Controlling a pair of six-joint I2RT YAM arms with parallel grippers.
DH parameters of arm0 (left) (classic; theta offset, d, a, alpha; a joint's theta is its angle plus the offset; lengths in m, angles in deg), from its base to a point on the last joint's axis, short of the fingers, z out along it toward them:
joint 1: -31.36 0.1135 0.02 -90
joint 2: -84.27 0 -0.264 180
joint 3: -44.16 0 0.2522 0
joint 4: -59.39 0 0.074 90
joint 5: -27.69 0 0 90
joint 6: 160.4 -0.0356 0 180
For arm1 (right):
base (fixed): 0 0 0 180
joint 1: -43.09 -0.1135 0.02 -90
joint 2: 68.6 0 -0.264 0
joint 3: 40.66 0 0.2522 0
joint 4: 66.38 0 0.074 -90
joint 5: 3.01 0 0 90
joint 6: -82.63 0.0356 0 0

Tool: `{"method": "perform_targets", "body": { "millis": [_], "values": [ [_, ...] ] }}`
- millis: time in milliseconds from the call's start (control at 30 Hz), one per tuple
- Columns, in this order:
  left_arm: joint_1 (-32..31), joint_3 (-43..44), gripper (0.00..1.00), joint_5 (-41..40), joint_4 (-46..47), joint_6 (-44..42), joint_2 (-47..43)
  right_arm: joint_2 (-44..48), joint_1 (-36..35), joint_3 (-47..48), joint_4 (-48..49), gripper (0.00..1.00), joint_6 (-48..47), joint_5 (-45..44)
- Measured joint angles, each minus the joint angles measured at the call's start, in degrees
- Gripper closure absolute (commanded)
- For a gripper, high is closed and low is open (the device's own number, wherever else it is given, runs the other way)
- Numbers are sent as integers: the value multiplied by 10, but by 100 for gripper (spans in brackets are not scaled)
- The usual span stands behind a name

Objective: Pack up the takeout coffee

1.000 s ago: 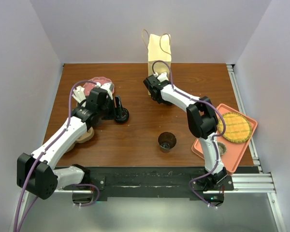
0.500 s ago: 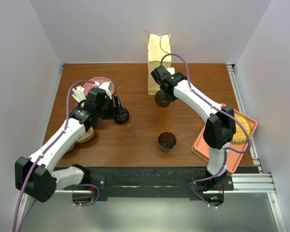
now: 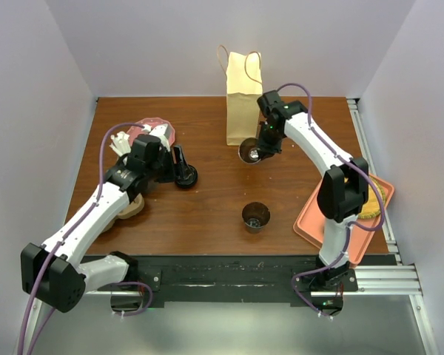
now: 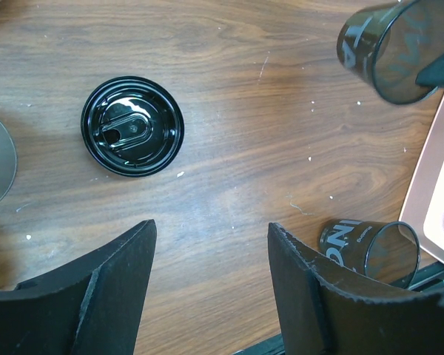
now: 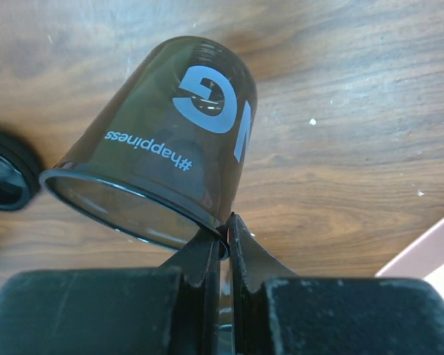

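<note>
No cup with a lid on it shows. My right gripper (image 5: 226,222) is shut on the rim of a dark translucent cup (image 5: 170,118) with white lettering and holds it tilted above the table, just in front of the paper bag (image 3: 243,96); the cup also shows in the top view (image 3: 249,151) and the left wrist view (image 4: 385,48). A second open dark cup (image 3: 256,217) stands near the front middle. The loose black lid (image 4: 132,126) lies flat on the wood. My left gripper (image 4: 211,225) is open and empty, just beside the lid (image 3: 185,176).
A pink tray (image 3: 318,222) with a waffle (image 3: 372,198) lies at the right edge. A pink plate (image 3: 152,127) and white utensils (image 3: 122,144) sit at the back left behind my left arm. A tan round object (image 3: 129,208) lies under that arm.
My right wrist has turned and now sits toward the bag's right side; the cup now hangs in front of the bag. The left arm has barely moved.
</note>
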State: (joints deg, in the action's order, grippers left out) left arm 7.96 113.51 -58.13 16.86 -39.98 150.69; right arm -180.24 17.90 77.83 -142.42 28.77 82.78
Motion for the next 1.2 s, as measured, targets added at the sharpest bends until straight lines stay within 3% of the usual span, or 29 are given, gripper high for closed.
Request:
{"method": "perform_targets", "body": {
  "millis": [500, 1200],
  "values": [
    [0, 0, 33, -7, 0, 0, -16, -79, 73, 0, 40, 86, 72, 108],
    [0, 2, 33, -17, 0, -5, -13, -119, 82, 90, 37, 57, 97, 127]
  ]
}}
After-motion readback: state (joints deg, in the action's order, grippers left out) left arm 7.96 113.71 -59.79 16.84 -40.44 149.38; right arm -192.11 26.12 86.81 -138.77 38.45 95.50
